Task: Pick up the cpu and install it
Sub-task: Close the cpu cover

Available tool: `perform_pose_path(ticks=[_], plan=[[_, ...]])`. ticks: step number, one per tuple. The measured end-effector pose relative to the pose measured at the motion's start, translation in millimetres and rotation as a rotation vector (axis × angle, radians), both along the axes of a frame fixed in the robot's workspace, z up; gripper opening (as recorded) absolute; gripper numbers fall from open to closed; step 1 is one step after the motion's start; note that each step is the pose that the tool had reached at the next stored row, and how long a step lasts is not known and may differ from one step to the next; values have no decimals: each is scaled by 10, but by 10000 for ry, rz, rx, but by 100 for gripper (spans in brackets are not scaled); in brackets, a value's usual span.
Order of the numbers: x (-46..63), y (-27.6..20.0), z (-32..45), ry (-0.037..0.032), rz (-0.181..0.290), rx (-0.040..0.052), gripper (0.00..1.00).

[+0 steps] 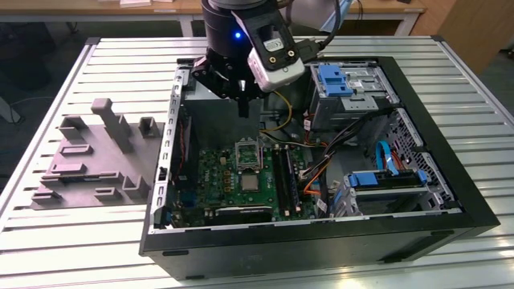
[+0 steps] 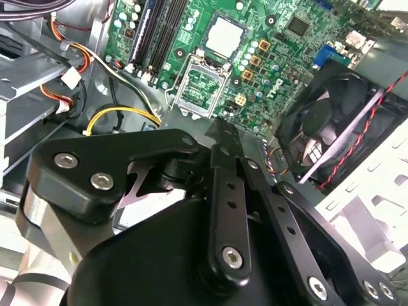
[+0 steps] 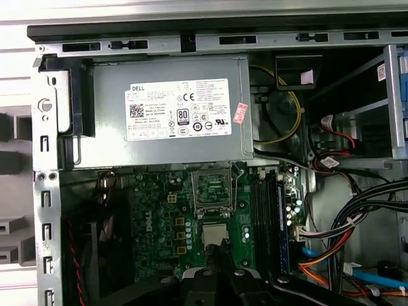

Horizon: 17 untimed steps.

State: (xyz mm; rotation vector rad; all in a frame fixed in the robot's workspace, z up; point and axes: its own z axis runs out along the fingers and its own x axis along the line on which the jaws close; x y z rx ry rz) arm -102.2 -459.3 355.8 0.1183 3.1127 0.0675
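CPU lies in its socket on the motherboard beside the open load frame; end effector hovers above, closed, holding nothing.

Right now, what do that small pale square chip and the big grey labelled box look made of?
The small pale square chip, the cpu, looks metal-topped: matte silvery-beige cap, darker rim. The big grey labelled box seems sheet metal: dull flat panels, possibly painted.
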Motion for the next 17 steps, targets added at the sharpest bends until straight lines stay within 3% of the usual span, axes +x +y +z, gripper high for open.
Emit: perform_pose_path(ticks=[4,9,10,17], plan=[[1,-1,-1,0,0,1,11],[20,-45,-32,-2,1,3,11],[111,-121,-121,0,0,1,11],[111,-121,-122,0,1,0,11]])
